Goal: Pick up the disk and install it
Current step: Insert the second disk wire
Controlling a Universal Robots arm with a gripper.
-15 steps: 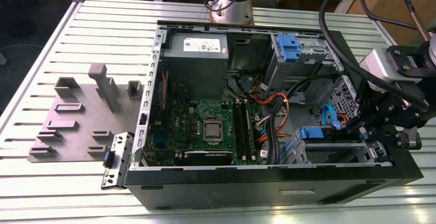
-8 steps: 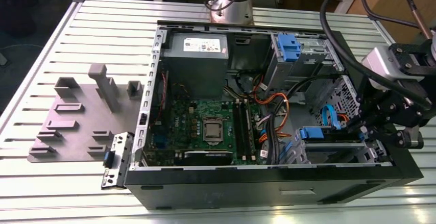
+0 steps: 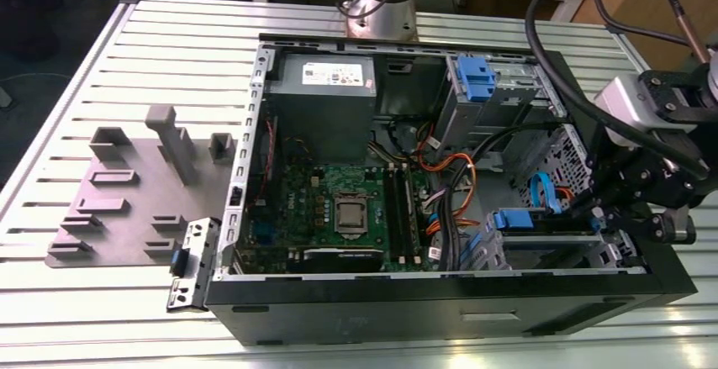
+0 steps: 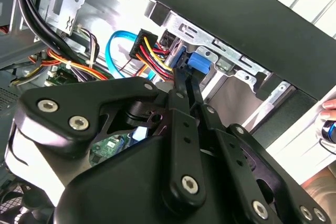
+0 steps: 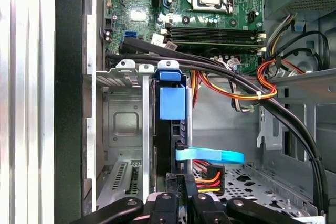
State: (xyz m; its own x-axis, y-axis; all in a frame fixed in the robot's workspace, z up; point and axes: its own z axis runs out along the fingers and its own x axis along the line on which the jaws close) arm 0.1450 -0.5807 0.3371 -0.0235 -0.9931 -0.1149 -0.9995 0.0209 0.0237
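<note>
The open computer case (image 3: 449, 302) lies on its side on a slatted metal table (image 3: 134, 66), its green motherboard (image 3: 336, 209) facing up. A grey fixture plate (image 3: 124, 192) lies on the table towards the exterior view's left of the case. The robot arm (image 3: 662, 108) reaches over the case's corner at the exterior view's right. The disk (image 5: 172, 103) stands on edge in the metal drive cage (image 5: 126, 119) at that corner, blue rail uppermost. The gripper (image 5: 181, 192) sits at the disk's rear end, beside the cable plugs (image 5: 210, 174); its fingers are nearly closed.
</note>
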